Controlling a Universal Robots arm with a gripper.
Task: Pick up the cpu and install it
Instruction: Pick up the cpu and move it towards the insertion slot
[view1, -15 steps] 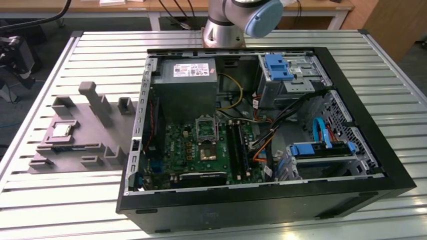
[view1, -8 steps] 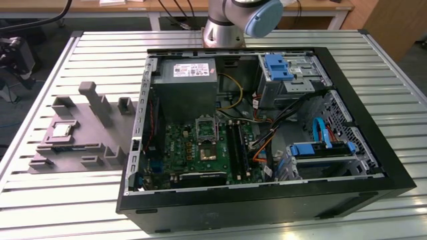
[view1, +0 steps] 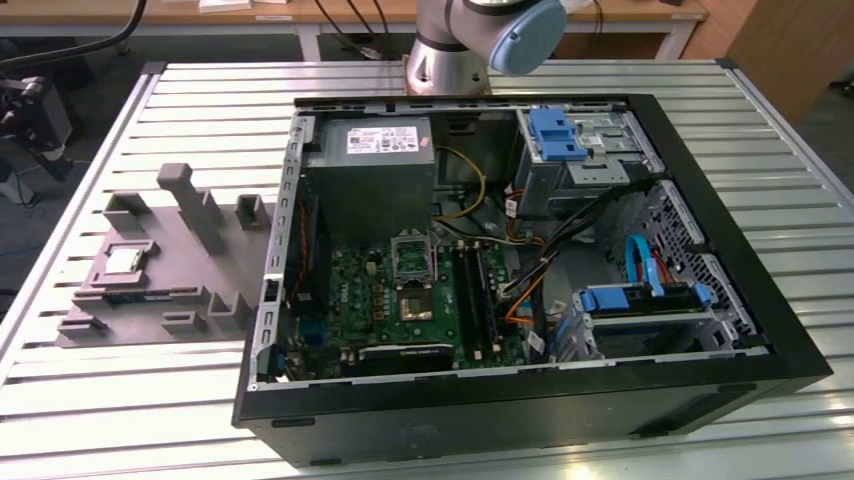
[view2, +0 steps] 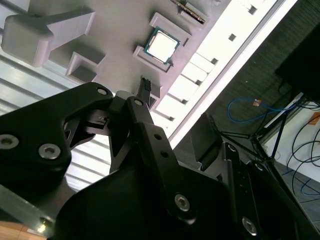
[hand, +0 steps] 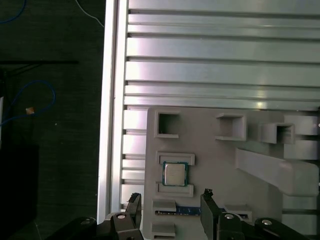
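The cpu (view1: 124, 258) is a small silvery square chip with a greenish rim. It lies flat in a recess of the grey holder tray (view1: 200, 275), on the table at the exterior view's left, outside the PC case. Both wrist views show the cpu (hand: 175, 173) (view2: 161, 45) from above. My gripper (hand: 170, 196) (view2: 175, 107) hangs above the tray, open, with nothing between its black fingers (hand: 207, 200). It is well clear of the chip. The metal-framed socket (view1: 414, 262) sits on the green motherboard inside the case.
The open black PC case (view1: 747, 290) holds a grey power supply (view1: 374, 170), blue drive caddies (view1: 554, 135), and several cables (view1: 534, 280). The slatted metal table (hand: 225, 50) ends close to the tray. Beyond its edge is dark floor with a blue cable (hand: 30, 100).
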